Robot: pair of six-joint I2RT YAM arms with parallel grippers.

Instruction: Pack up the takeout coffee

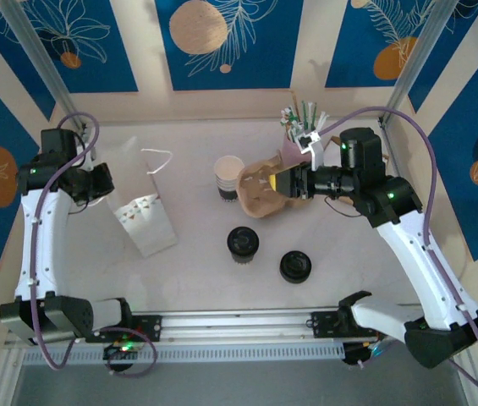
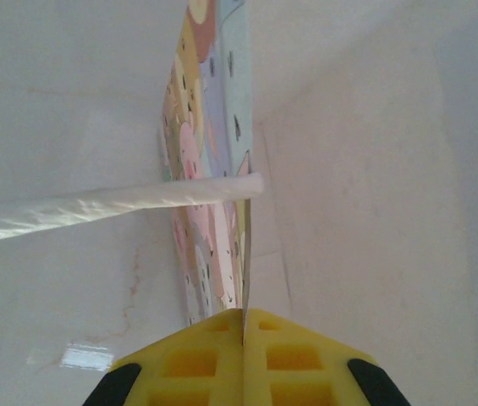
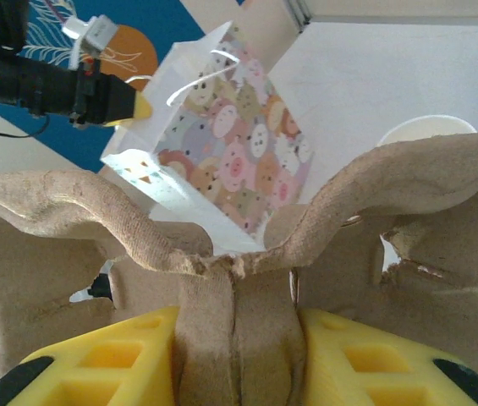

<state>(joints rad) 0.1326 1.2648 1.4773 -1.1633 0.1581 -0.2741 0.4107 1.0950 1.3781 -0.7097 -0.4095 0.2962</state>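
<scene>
**Ana:** Yellow pads (image 3: 137,359) come first: the right gripper (image 3: 237,338) is clamped on the middle rib of a cardboard cup carrier (image 3: 78,220). Where's the drink?

**Ben:** The takeout coffee (image 1: 243,244) stands upright near the middle of the worktop (image 1: 188,279), a little toward the near edge. Nothing is touching it.

**Ana:** How will it handle?

**Ben:** I'd guess it's light, with a thin paper wall that dents if squeezed hard and a slick lid that could pop off. I'd take it round the body just under the lid rim and keep it level. I can't tell whether it's full.

**Ana:** And around it?

**Ben:** A loose black lid (image 1: 295,266) lies near it on the right arm's side. A stack of paper cups (image 1: 228,176) stands beyond, clear of the carrier. A paper bag (image 1: 141,216) sits toward the left edge, and a pot of straws (image 1: 299,123) at the far edge.

**Ana:** The other arm?

**Ben:** The left gripper (image 2: 244,338) is closed on the bag's top edge.
</scene>
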